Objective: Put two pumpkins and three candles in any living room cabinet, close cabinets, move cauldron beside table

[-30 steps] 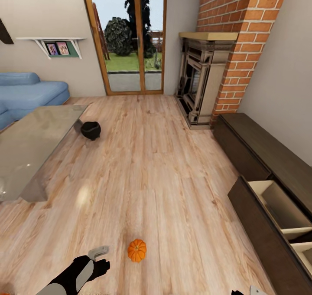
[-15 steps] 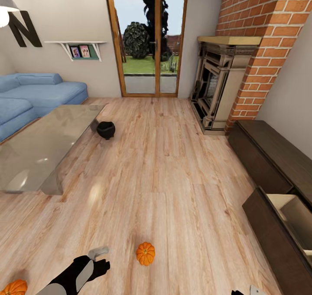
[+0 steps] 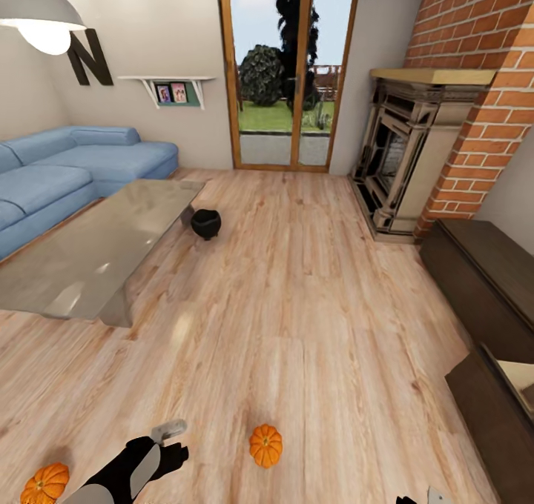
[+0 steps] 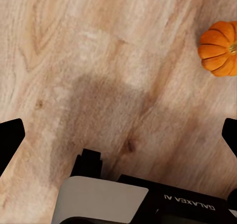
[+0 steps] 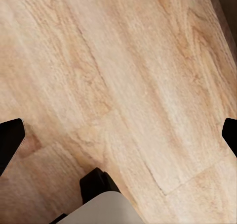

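Orange pumpkins [image 3: 265, 445] on open floor [image 3: 297, 319]

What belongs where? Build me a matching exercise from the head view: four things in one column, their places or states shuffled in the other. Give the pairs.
Things
1. cauldron
2. sofa
3. cabinet drawer
4. middle pumpkin

Places or states
A. pulled open, at the right edge
B. standing by the far corner of the table
C. along the left wall, beyond the table
D. alone on the plank floor, near the bottom of the view

Pairs: 1-B, 2-C, 3-A, 4-D
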Available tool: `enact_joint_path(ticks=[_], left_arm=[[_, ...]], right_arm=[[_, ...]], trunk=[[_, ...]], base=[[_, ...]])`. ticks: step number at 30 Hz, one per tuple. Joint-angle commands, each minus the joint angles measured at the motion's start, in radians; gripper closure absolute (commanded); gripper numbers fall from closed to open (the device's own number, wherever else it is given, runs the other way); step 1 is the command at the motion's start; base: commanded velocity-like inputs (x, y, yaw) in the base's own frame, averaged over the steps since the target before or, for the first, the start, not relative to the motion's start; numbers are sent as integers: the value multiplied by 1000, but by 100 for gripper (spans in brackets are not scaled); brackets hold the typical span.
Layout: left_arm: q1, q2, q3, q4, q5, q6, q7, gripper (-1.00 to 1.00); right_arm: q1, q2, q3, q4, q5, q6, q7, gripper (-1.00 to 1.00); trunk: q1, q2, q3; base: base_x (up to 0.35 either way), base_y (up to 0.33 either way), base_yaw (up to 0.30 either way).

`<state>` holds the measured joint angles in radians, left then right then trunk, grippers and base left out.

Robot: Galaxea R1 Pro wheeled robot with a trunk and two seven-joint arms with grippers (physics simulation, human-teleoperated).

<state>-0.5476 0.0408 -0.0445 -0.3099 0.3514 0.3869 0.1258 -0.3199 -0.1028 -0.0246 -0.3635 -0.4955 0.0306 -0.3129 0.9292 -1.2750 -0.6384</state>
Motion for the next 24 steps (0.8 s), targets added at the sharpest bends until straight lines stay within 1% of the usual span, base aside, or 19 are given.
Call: enact_joint_path(ticks=[1,6,9,12,16,24], left_arm=[[0,0,0,0,0,0,0,-100],[0,-2,-1,0,-1,0,1,-100],[0,-4,-1,0,-3,0,1,-100],[0,-4,-2,0,-4,0,1,-100],[0,-3,-2,0,-4,0,0,-100],[0,-3,-2,0,-3,0,0,-100]], right_arm=[[0,0,0,0,0,0,0,-100],[0,0,0,0,0,0,0,-100],[0,1,1,0,15,0,0,-100],[0,1,15,0,26,0,-1,-100],[0,2,35,0,30,-1,-2,-100],[0,2,40,0,31,-1,-2,-100]], trunk=[[0,0,1],[0,0,1],[0,0,1],[0,0,1],[0,0,1],[0,0,1]], base=[[81,0,117],[147,0,90],[207,0,251],[129,0,283],[-50,11,290],[-70,116,292]])
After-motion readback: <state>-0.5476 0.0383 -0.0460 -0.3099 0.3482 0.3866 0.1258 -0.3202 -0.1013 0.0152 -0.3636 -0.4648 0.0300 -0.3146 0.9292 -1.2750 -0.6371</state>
